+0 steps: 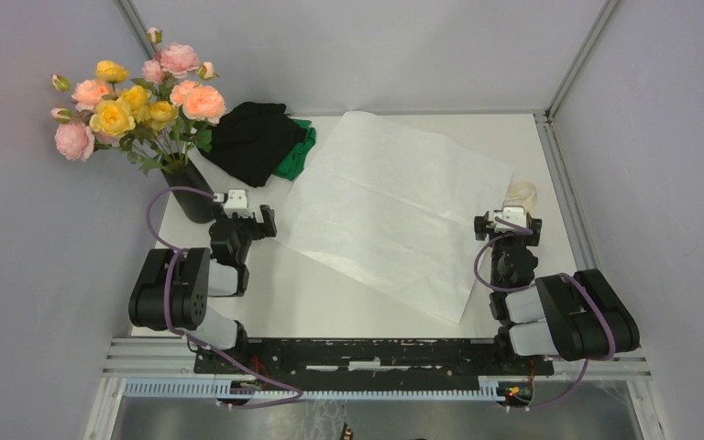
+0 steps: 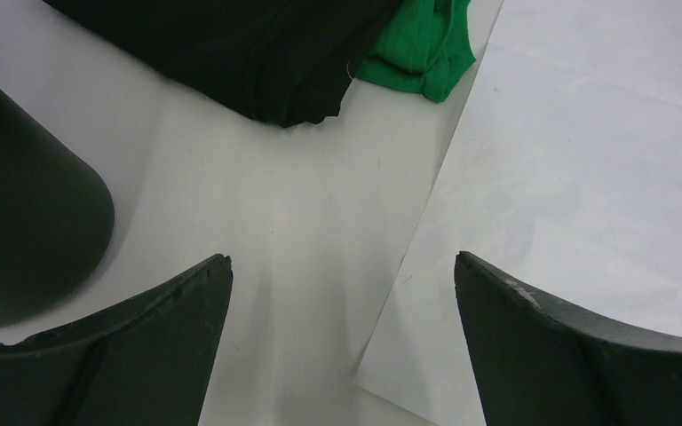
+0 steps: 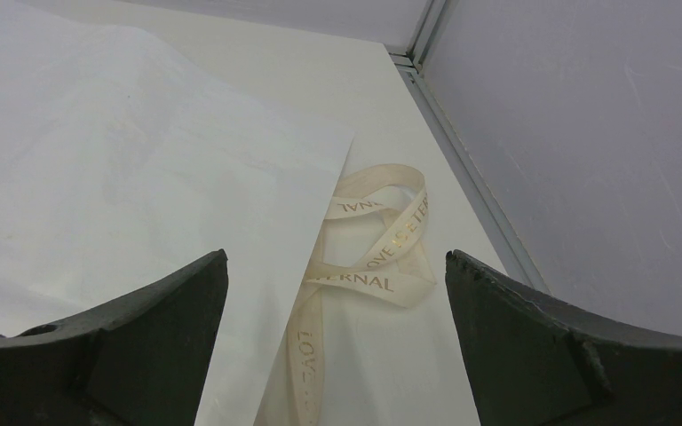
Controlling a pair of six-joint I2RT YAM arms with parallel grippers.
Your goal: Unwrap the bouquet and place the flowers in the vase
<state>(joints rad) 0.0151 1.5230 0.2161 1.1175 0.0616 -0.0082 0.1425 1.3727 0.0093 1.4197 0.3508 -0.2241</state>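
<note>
My left gripper [image 2: 342, 293] is right up close at the bottom of my left wrist view. Its two dark fingers are spread wide and hold nothing. My right gripper [image 3: 337, 293] is the same: wide open, nothing in it. In the top view both of them sit on either side of the paper, about halfway down the frame. I think that is because the job looks done and there is nothing left to hold.

The flowers [image 1: 137, 96] are in the upper left of the top view. Their stems go down into the vase [image 1: 192, 192], which stands up straight just beside my left gripper. The vase is tall, thin and plain black. The flowers are pink, peach and yellow, with green leaves, and they fan out wide above it.

The paper [image 1: 394, 206] lies flat and open in the middle of the table [image 1: 330, 302], so it wraps nothing now. The ribbon [image 3: 382, 240] lies loose at its right edge, in front of my right gripper. A black and green cloth [image 1: 257, 137] is heaped near the top, between the vase and the paper.
</note>
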